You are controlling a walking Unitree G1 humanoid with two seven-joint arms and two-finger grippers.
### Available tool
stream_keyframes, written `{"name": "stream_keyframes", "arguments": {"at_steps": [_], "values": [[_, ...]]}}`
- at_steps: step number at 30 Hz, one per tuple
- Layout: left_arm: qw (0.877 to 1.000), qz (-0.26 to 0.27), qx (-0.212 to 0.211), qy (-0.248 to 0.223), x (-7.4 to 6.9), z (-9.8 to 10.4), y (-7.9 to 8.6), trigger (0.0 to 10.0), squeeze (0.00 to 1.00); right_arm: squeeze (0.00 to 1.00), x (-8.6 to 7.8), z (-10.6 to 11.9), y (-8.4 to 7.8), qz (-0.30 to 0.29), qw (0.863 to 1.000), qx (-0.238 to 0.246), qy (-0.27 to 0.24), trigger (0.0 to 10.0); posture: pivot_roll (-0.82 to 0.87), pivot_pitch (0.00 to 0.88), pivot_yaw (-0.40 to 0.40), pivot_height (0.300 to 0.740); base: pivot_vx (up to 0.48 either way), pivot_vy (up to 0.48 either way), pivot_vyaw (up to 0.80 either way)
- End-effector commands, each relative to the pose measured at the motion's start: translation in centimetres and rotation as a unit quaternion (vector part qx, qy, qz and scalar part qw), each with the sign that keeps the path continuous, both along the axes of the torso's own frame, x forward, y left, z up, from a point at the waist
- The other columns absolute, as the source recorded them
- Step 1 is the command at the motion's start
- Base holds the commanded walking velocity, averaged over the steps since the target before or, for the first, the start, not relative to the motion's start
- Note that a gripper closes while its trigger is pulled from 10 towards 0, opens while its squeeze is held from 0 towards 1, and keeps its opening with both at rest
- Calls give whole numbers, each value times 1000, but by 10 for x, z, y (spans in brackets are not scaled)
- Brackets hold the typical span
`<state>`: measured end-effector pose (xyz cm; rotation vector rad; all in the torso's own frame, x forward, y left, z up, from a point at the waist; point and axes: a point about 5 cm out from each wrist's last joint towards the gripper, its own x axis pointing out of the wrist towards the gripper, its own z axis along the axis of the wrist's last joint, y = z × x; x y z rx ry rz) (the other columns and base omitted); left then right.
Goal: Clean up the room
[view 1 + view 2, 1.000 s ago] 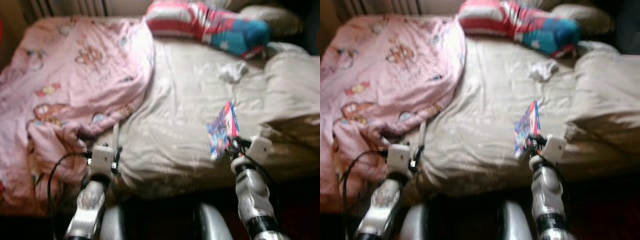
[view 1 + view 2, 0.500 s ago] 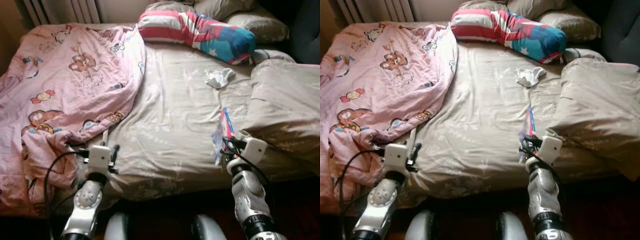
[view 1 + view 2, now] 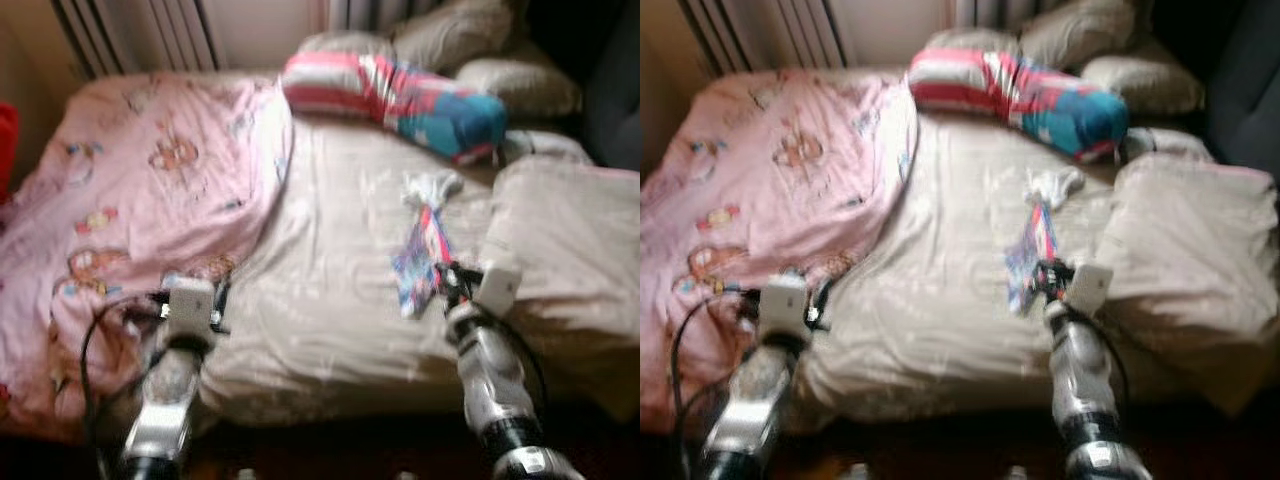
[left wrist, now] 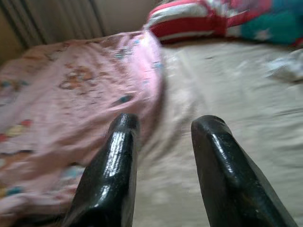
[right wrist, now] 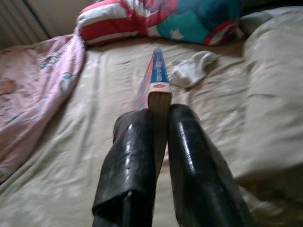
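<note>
The right gripper (image 5: 158, 137) is clamped on a thin book (image 3: 420, 255), held upright above the bed (image 3: 330, 300) near its front edge. The left gripper (image 4: 163, 142) hovers with fingers apart, empty, beside the pink blanket (image 3: 150, 190).

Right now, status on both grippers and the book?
Right gripper shut on book, held above the bed sheet. Left gripper open, empty. White sock ahead.

Wide bed (image 3: 330, 300) under beige sheet. Rumpled pink cartoon-print blanket (image 3: 140, 210) on left half. Striped red-white-blue bolster (image 3: 395, 90), small white sock (image 3: 430, 185), beige duvet (image 3: 570, 240) elsewhere.
</note>
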<state>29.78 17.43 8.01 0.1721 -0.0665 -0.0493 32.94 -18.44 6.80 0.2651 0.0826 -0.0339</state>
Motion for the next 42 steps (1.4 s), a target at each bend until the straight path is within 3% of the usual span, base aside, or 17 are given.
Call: {"name": "stream_keyframes", "arguments": {"at_steps": [1, 16, 42], "values": [[1000, 16, 5, 13, -4, -6, 12, 10000, 0, 0, 2, 2, 5, 6, 1000, 1, -7, 10000, 38, 97, -14, 740, 0, 0, 0], [1000, 18, 6, 14, -4, -6, 13, 10000, 0, 0, 0, -3, 15, 40, 999, -11, 2, 10000, 38, 101, -11, 740, 0, 0, 0], [1000, 15, 3, 14, -5, -6, 13, 10000, 0, 0, -1, -8, 15, 32, 999, -10, 13, 10000, 41, 111, -11, 740, 293, 0, 0]]}}
